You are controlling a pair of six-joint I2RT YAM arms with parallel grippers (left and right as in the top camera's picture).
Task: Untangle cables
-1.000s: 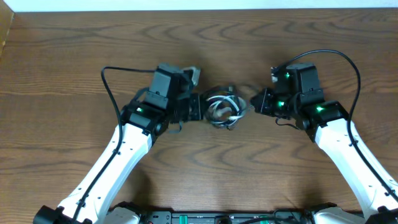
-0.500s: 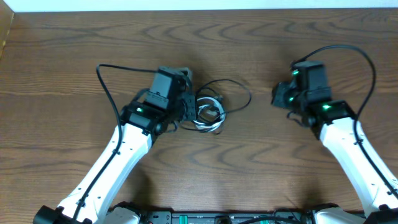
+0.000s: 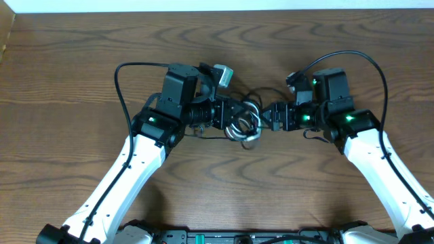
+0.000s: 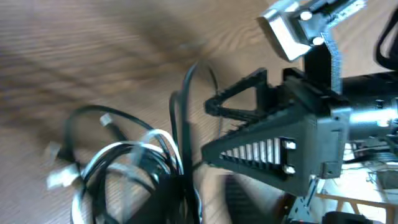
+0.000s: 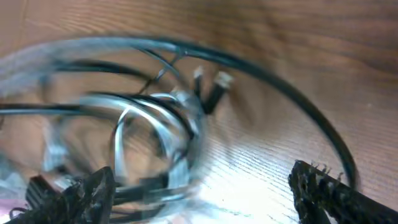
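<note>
Cables [image 3: 244, 122] bunched in a small knot at frame centre of the overhead view, in the air above the wooden table [image 3: 81, 61], black loops wound around one white cord, with a thin black loop arching toward upper centre. Left gripper [image 3: 227, 116] pushed in from the left side of the knot, right gripper [image 3: 270, 116] from the right, both level with it: probably so each can take a different strand and draw the bundle apart.

In the right wrist view, right fingertips [image 5: 323, 186] spread wide at the lower corners, the tangle [image 5: 149, 124] between and ahead of them, nothing pinched; small plug ends visible near upper centre.

In the left wrist view, cables [image 4: 124, 162] at lower left, the right gripper [image 4: 273, 146] facing from the right; left jaws themselves not clearly seen, so parted or pinching cannot be told.

No brand, label or readable writing anywhere; only green indicator lights on the arms.
</note>
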